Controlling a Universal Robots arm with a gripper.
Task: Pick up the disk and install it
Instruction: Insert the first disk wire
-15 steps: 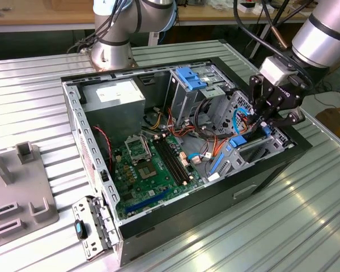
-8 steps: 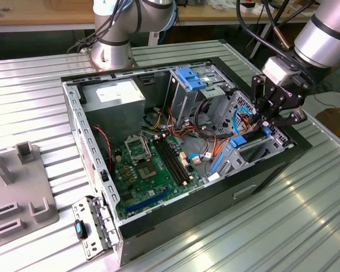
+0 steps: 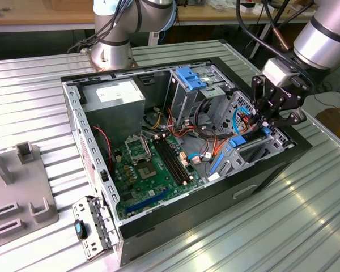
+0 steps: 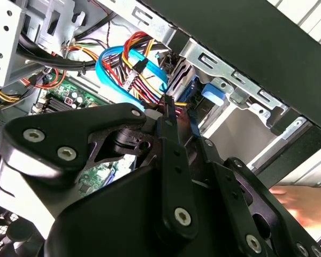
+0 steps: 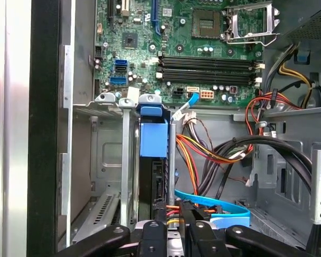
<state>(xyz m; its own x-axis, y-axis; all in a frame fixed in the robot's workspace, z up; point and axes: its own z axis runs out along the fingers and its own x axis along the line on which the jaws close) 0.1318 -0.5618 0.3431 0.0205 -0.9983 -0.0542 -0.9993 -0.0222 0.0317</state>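
While the hand (image 3: 270, 116), at the right of the exterior view, stands part open beside the upright disk (image 5: 153, 160) already seated partway into its bay (image 5: 112, 160), I judge it best pressed straight along the rails, clear of the blue cable (image 5: 214, 206).

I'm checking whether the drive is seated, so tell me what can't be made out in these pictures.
- The disk in the first wrist view: its near end is covered by the gripper, so the contact there is hidden.
- The bay in the exterior view: its slot is mostly in view, but seating depth is unreadable.
- A blurred hand in the second wrist view is cut off by the frame edge.
- Whether the jaws are closed is unclear in the exterior view.
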